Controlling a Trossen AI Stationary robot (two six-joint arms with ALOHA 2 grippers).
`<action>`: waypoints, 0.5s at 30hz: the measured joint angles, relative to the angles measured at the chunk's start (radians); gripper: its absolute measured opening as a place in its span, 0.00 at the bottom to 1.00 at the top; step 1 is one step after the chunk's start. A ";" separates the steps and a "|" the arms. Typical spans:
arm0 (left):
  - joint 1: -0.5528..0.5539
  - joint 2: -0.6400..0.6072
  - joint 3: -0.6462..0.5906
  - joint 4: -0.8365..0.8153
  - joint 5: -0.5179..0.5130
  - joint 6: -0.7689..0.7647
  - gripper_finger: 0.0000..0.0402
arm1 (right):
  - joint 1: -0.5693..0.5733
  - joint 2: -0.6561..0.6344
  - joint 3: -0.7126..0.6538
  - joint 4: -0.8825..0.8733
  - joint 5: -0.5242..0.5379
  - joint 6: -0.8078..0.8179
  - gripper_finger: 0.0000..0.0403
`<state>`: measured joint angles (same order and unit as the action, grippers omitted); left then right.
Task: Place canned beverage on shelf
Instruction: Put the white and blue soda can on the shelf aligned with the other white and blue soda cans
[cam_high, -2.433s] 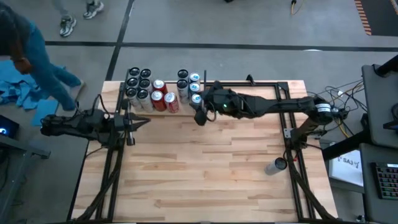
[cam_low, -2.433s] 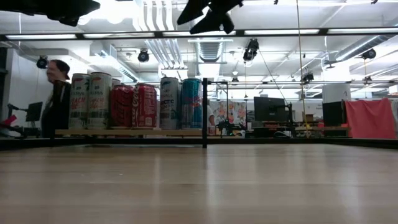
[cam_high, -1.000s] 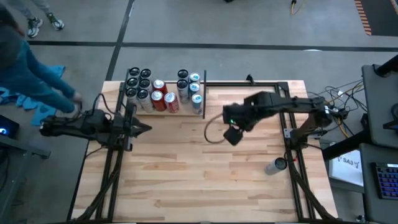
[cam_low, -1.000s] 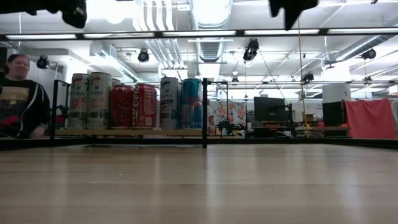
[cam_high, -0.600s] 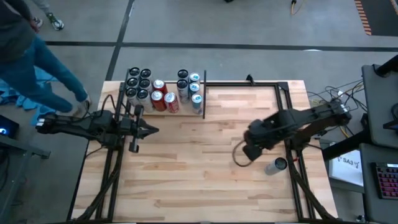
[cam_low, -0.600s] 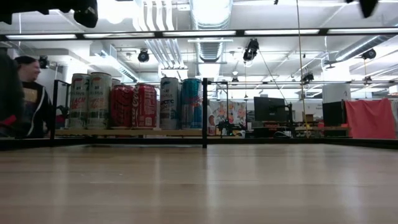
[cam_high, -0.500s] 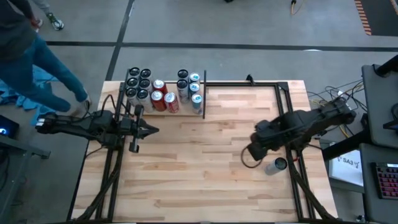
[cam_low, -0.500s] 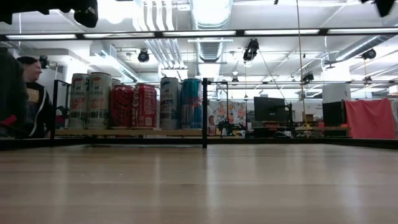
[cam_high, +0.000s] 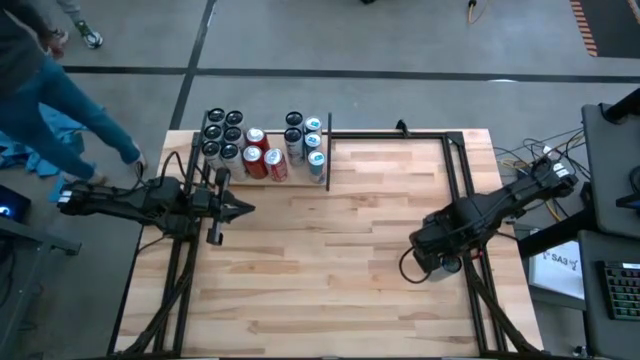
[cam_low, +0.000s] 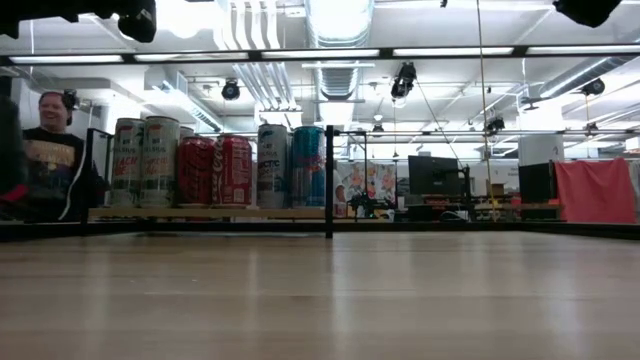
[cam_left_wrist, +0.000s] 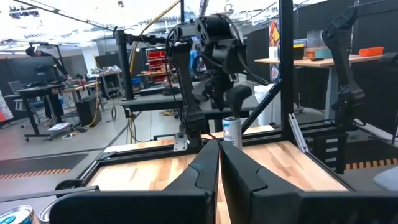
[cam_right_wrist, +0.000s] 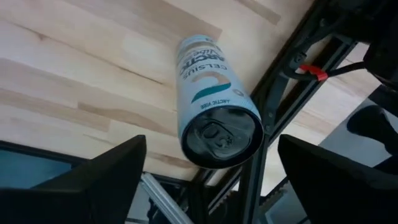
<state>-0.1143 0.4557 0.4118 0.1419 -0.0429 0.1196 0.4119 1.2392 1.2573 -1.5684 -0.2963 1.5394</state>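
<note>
Swinging away from the shelf (cam_high: 262, 170), the right claw (cam_right_wrist: 205, 168) has crossed the bench (cam_high: 330, 260) and now hovers over the can (cam_right_wrist: 214, 102) at the right edge beside the black frame, fingers spread wide on either side of it, not touching. Left claw (cam_high: 238, 209) waits near the shelf, pinched shut and empty.

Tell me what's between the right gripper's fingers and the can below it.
Nothing: in the right wrist view the open right gripper hovers above the upright can, its fingers clear on either side, only air between.
</note>
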 joint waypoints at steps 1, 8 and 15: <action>0.000 0.001 0.000 0.000 0.000 0.001 0.00 | 0.005 0.000 -0.008 0.005 -0.002 0.000 0.89; 0.000 0.001 0.000 0.000 -0.001 0.002 0.00 | 0.039 -0.002 -0.032 0.010 0.005 0.035 0.91; 0.000 0.001 0.000 0.000 -0.001 0.002 0.00 | 0.091 -0.002 -0.065 0.042 0.008 0.076 0.91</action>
<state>-0.1143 0.4564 0.4118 0.1417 -0.0443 0.1219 0.5024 1.2373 1.1923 -1.5268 -0.2880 1.6153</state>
